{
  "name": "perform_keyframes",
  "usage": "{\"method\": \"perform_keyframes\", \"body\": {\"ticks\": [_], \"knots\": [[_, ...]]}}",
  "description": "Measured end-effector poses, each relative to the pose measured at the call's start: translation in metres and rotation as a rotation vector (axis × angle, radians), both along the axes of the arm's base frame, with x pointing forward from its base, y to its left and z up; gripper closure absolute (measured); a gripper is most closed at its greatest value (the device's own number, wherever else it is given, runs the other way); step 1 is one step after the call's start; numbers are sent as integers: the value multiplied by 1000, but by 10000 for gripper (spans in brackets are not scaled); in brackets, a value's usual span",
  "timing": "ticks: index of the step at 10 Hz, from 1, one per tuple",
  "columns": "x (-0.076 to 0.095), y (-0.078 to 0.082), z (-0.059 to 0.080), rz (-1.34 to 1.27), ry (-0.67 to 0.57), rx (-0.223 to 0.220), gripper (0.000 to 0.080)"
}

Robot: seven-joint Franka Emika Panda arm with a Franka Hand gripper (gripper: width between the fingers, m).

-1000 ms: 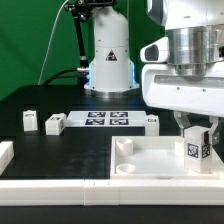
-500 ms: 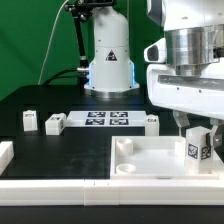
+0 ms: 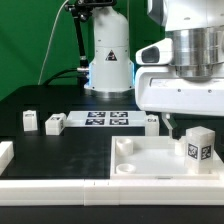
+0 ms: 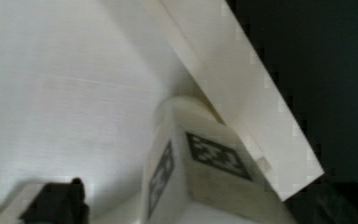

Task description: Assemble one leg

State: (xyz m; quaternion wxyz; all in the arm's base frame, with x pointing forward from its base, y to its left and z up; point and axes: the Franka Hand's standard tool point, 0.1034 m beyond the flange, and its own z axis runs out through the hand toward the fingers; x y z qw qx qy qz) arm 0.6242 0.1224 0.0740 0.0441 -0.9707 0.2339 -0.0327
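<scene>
The leg (image 3: 198, 145), a small white block with a black-and-white tag facing the camera, stands upright in the near right corner of the large white tray (image 3: 150, 166). My gripper (image 3: 184, 122) hangs just above it, open, with its fingers on either side of it. One dark finger (image 3: 168, 124) is clear of the leg. In the wrist view the leg (image 4: 202, 165) stands against the tray's rim (image 4: 229, 60). One finger (image 4: 55, 200) shows well apart from it, and the other finger shows at the lower right.
Two more small white blocks (image 3: 29, 121) (image 3: 55, 123) stand on the black table at the exterior view's left, and another (image 3: 151, 121) is by the marker board (image 3: 105, 119). A white part (image 3: 5, 152) lies at the left edge. The robot base (image 3: 110, 60) stands behind.
My gripper has let go of the leg, and its jaws have opened. The leg stays standing in the tray.
</scene>
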Motion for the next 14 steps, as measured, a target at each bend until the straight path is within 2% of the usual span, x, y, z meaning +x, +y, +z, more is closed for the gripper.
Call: {"method": "perform_keyframes", "body": {"ticks": [5, 9, 11, 12, 13, 14], "knots": [[4, -6, 4, 508, -14, -58, 150], [4, -8, 2, 651, -29, -71, 175], [4, -8, 2, 612, -27, -67, 468], [4, -8, 2, 613, -27, -67, 468], [3, -7, 2, 559, -24, -60, 509], [3, -6, 2, 444, -17, -49, 509]]}}
